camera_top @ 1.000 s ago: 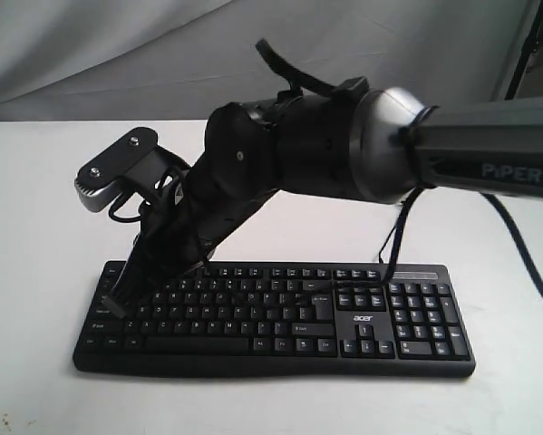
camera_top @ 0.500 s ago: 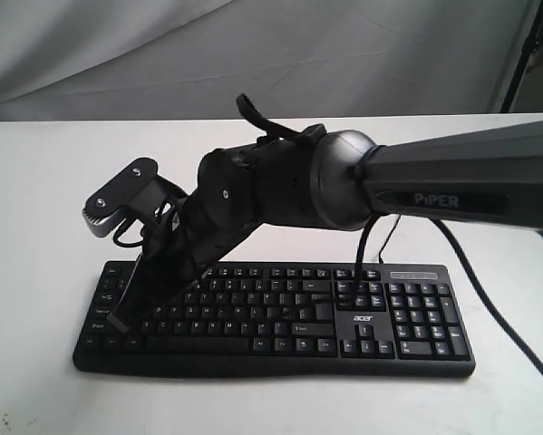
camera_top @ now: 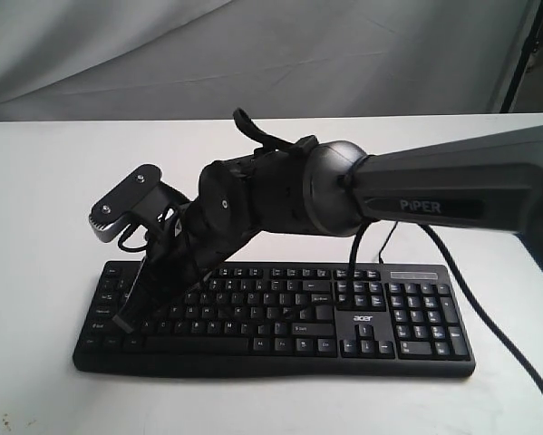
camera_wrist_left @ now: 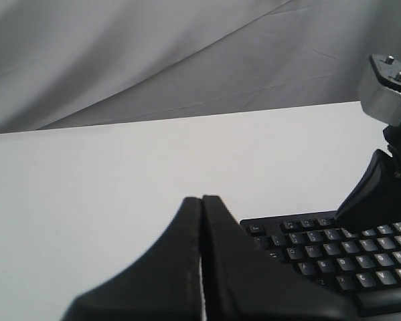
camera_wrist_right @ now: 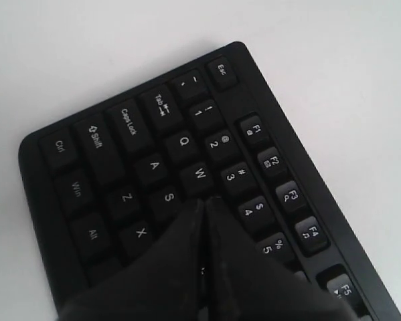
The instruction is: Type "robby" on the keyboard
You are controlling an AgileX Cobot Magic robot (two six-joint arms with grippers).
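The black Acer keyboard [camera_top: 362,319] lies across the white table, number pad at the right. My right gripper [camera_top: 124,321] reaches across from the right and slants down over the keyboard's left end, jaws shut on nothing. In the right wrist view its tips [camera_wrist_right: 203,199] sit right beside the W key [camera_wrist_right: 200,172], covering the keys just past it; whether they touch a key cannot be told. My left gripper [camera_wrist_left: 201,198] is shut and empty, held off the keyboard's [camera_wrist_left: 321,249] Esc corner above bare table. It does not show in the exterior view.
The right arm's thick body [camera_top: 325,190] and its wrist camera [camera_top: 124,205] hang over the keyboard's left half. A black cable [camera_top: 493,317] trails from the arm past the number pad. White table [camera_top: 35,181] surrounds the keyboard; a grey cloth [camera_top: 253,45] hangs behind.
The right arm has sunk lower and shifted left, bringing its shut gripper tip down closer to the left letter keys. The keyboard has not moved.
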